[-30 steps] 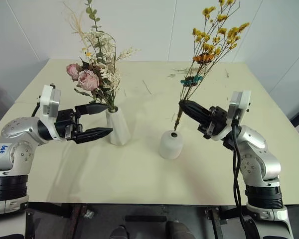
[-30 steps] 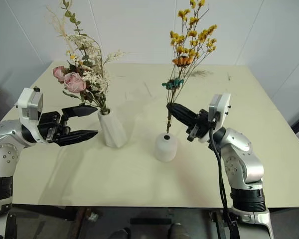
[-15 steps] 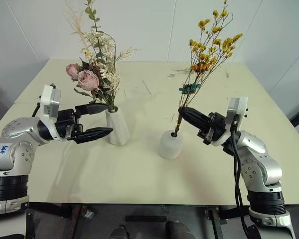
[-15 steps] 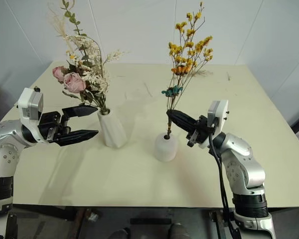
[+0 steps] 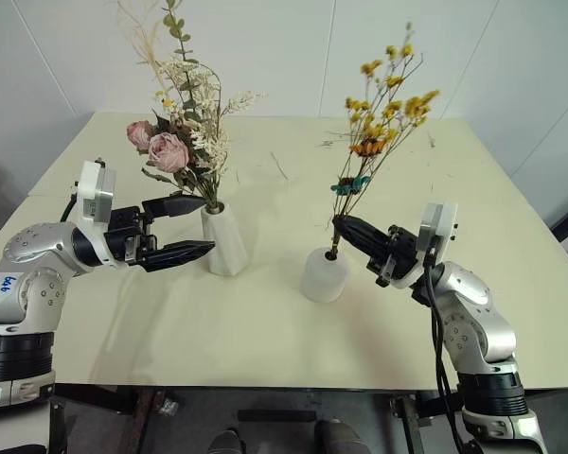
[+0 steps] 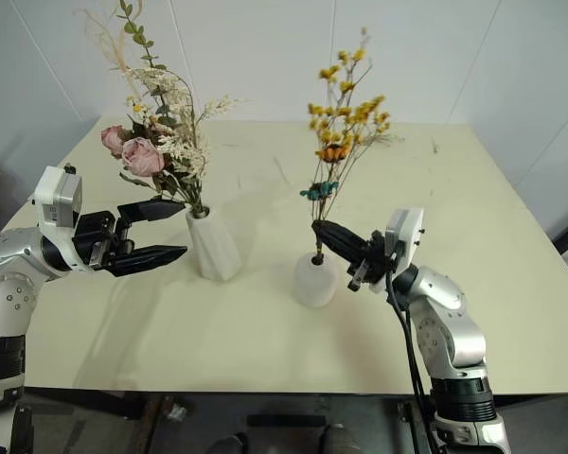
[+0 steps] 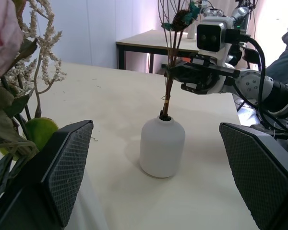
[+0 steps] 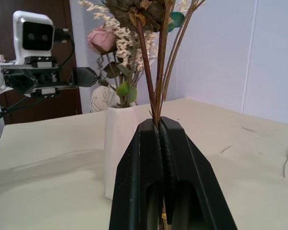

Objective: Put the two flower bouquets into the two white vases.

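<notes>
While the right gripper has sunk toward the round white vase, the stem ends of the yellow-orange bunch now sit in its small mouth: second bouquet nearly placed, release pending.
Cream table; rose bouquet stands seated in the tall faceted vase, at 9 o'clock of the round vase. Left gripper hovers beside it, jaws wide, empty. Right jaws pinch the brown stems just above the rim; thin bunch leans toward 1 o'clock, sparse small blooms.

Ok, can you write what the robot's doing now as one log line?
right gripper: shut on yellow bunch, stems in round vase | left gripper: open beside tall vase | rose bunch: in tall vase
</notes>
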